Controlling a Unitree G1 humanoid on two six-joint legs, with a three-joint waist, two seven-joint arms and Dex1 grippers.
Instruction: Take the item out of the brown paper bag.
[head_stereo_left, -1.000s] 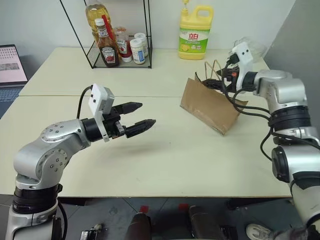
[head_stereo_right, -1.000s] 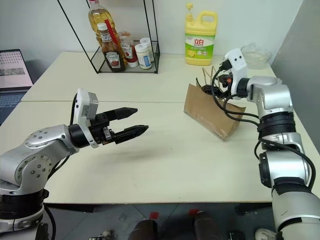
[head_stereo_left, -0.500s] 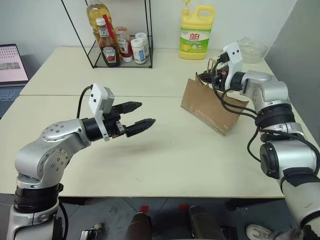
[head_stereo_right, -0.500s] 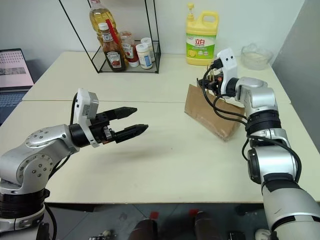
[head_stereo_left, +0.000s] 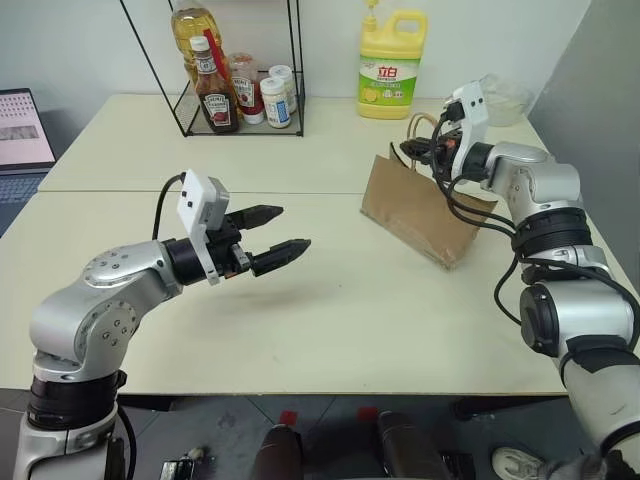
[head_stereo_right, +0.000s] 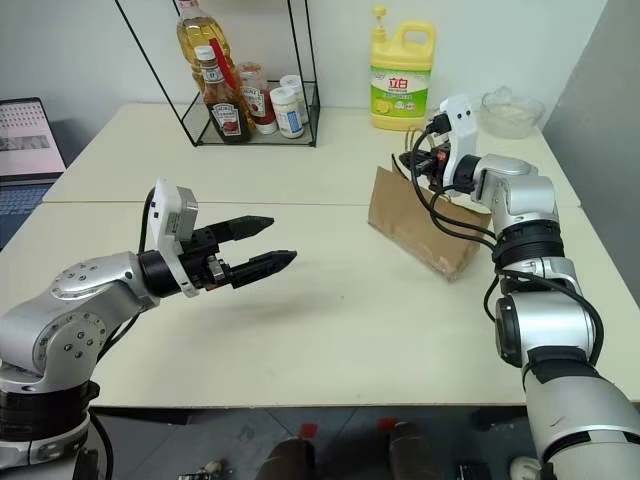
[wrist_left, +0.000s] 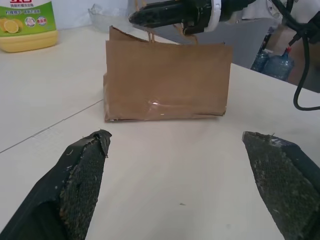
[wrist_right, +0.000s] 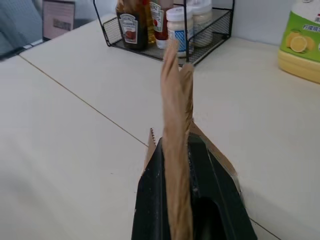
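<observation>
The right gripper is pinching the tan loop handles at the top of the brown paper bag standing on the table, while the left gripper is hovering open, well apart.

The brown paper bag stands upright on the pale surface, its broad creased side facing the camera. The right hand reaches in level along the bag's top edge, its black fingers together. The left hand hangs well short of the bag, fingers spread wide, while a yellow detergent jug stands beyond.
</observation>
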